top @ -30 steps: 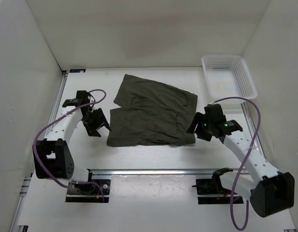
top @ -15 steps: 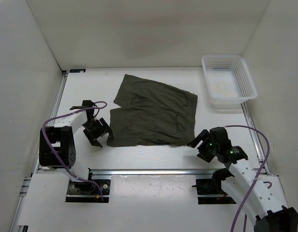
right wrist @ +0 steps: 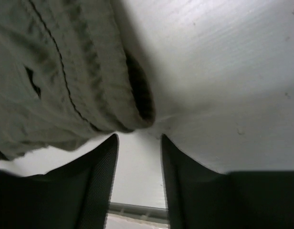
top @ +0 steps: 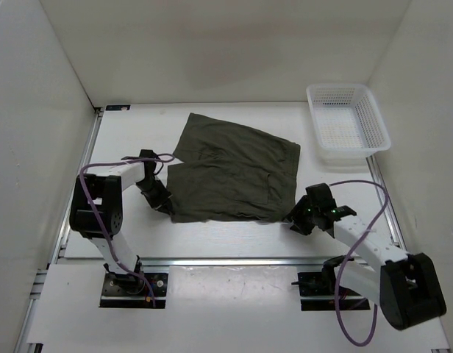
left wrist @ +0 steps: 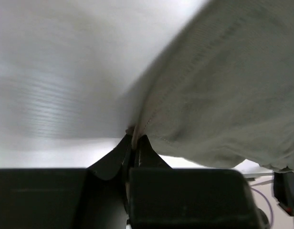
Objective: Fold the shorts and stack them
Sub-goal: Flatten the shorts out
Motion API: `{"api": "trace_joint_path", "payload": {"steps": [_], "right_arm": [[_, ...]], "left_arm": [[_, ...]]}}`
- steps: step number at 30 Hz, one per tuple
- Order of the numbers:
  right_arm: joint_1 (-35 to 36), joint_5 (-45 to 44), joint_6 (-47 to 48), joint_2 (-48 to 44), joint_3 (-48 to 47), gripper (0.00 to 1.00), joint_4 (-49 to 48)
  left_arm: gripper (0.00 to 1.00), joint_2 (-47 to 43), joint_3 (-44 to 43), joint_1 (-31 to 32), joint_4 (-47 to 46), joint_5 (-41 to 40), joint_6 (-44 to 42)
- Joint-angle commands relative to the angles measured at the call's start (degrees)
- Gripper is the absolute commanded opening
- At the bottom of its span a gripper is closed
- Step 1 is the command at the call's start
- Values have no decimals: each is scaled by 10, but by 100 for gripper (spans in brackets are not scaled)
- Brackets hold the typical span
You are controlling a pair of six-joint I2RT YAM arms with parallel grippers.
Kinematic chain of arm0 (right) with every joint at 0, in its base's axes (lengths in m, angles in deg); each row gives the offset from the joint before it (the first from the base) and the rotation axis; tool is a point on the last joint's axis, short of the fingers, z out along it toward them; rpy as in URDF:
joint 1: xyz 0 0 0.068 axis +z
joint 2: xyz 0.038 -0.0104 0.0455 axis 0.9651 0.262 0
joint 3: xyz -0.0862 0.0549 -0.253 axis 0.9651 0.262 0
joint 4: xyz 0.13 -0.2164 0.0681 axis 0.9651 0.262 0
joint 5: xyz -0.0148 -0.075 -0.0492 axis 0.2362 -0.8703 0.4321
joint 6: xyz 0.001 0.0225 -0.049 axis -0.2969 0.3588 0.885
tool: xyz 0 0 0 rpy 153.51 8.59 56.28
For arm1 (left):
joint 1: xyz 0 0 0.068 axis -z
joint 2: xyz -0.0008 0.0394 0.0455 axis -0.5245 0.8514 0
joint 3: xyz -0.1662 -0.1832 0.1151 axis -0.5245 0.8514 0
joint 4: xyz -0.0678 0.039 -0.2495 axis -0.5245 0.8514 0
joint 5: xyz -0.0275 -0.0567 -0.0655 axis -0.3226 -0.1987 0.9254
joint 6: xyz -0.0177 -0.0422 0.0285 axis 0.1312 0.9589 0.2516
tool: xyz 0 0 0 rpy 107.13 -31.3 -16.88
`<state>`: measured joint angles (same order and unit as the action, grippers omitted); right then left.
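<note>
Pinching shorts (top: 234, 176) hem w/ L fingers (left wrist: 109, 162), clear only on wrist cam; R fingers (right wrist: 97, 181) spread beside waistband.

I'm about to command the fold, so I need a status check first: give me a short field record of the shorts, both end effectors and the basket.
shorts: dark olive, spread out unfolded on the table
left end effector: shut, pinching the near-left corner hem of the shorts
right end effector: open, jaws apart just short of the near-right corner, no grip yet
basket: white, far-right of the table, apart from the shorts
fold: not begun
</note>
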<state>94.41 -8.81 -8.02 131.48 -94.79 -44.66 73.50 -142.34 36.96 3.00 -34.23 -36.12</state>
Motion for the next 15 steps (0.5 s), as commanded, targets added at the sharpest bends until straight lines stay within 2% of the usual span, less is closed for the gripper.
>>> {"api": "trace_joint_path", "payload": {"steps": [1,3,4,7,15], "right_arm": [[1,-16,29,52,-42,43,-69],[1,-21,50,68,-61,31,-76],[1,-32,60,83,-92,20,-68],[1,-75,105,103,-176,0,-19],[1,-102,160,62,-296,0,56]], "left_arm": [[10,0,-25,6,-30,-16,2],[10,-14,-43,6,-13,-21,2],[10,-23,-54,6,-6,-26,-5],[10,-37,-122,6,46,-48,-20],[10,-85,-304,6,157,-103,-30]]}}
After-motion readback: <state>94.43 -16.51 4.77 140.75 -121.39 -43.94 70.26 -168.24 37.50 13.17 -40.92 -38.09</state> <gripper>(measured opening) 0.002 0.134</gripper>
